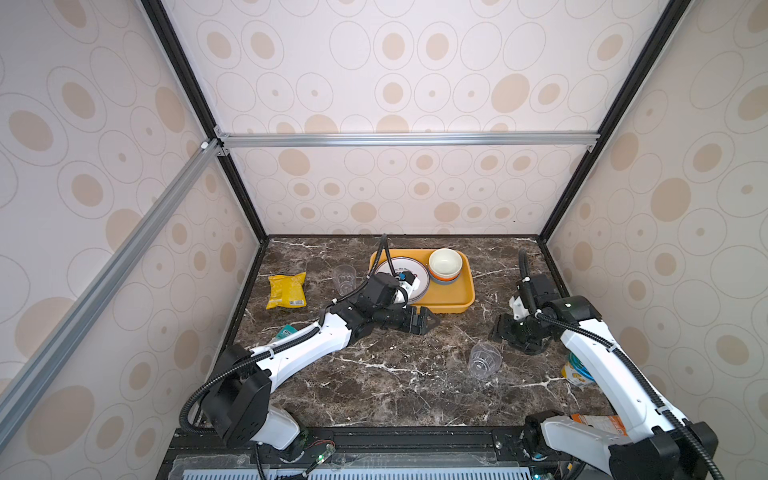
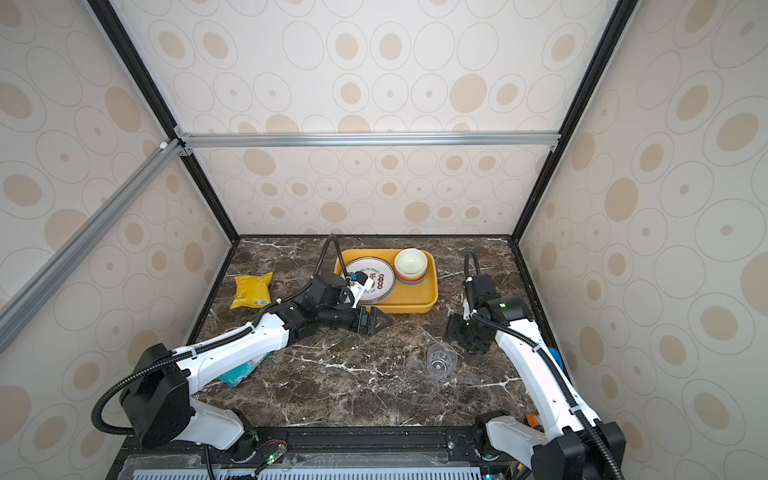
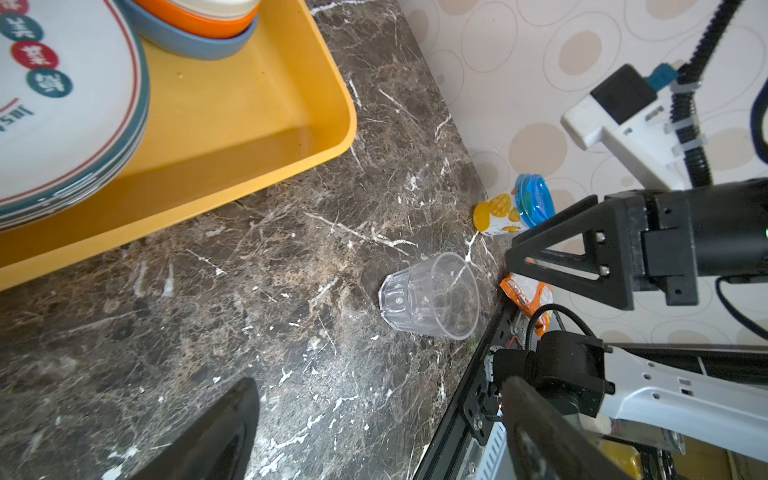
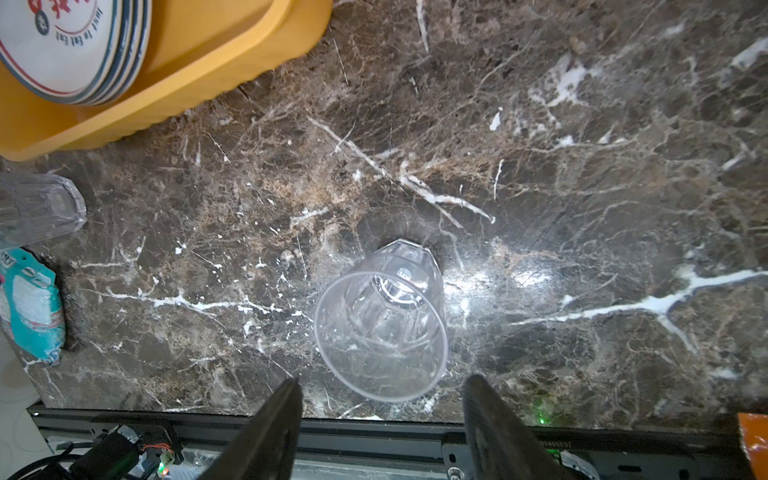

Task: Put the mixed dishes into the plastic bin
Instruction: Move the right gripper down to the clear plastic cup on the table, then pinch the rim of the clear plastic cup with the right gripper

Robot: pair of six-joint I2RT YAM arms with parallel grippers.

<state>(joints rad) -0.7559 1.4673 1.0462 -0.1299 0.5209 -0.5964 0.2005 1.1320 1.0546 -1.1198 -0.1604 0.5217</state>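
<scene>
Left fingers (image 3: pixel 216 436) and right fingers (image 4: pixel 270 432) spread empty, plates (image 3: pixel 62 137), stacked bowls (image 1: pixel 445 262) in bin (image 1: pixel 455 293)

A robot test booth: an aluminium-profile frame (image 1: pixel 407 139), wallpaper-patterned panels (image 1: pixel 415 62) and a marble-look counter (image 1: pixel 374 395).

Twin high views down onto the whole table (image 1: pixel 374 395); two close wrist views, both on the sideways clear cup (image 3: pixel 430 297).

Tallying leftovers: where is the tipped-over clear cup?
In a top view the tipped cup lies on the table, right of centre, beside the right gripper, outside the bin.
</scene>
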